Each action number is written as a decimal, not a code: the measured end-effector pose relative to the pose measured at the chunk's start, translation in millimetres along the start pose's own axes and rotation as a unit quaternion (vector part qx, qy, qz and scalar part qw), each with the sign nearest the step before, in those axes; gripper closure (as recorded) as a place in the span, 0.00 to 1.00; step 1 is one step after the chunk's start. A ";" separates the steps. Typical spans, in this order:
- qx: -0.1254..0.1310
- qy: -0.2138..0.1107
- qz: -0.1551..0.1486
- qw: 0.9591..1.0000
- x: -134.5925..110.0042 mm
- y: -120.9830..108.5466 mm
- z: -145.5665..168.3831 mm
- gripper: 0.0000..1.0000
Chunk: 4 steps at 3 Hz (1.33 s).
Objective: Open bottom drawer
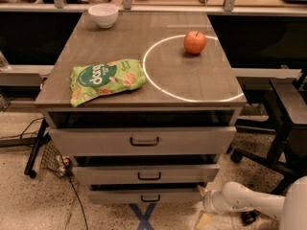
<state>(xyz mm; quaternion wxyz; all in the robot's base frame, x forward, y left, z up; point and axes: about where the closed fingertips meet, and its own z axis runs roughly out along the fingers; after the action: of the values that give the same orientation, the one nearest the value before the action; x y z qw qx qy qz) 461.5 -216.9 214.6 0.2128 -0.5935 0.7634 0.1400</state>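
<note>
**Gripper low beside the bottom drawer, handle not yet taken**
The gripper (203,206) sits near the floor, just right of the bottom drawer (120,195), probably to come in level with its small dark handle (150,198). Its fingers are apart. The drawer, lowest of three, seems barely out, if at all.

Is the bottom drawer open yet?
Shut, it seems: the bottom drawer front sits back under the middle drawer, no inside showing. The gripper is beside its right end.

bottom drawer (115,196) – grey, dark handle | gripper (205,201) – white, low right | apple (194,42) red | bag (106,79) green
</note>
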 end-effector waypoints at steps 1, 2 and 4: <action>0.007 -0.001 0.003 1.000 -1.5 -12.9 11.9 0.00; 0.012 -0.007 0.016 1.000 1.1 -24.2 28.3 0.03; 0.009 -0.006 0.021 1.000 7.5 -17.0 33.0 0.49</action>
<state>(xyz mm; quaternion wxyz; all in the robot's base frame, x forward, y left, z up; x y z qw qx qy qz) 481.6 -212.2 182.9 0.2196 -0.5750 0.7753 0.1414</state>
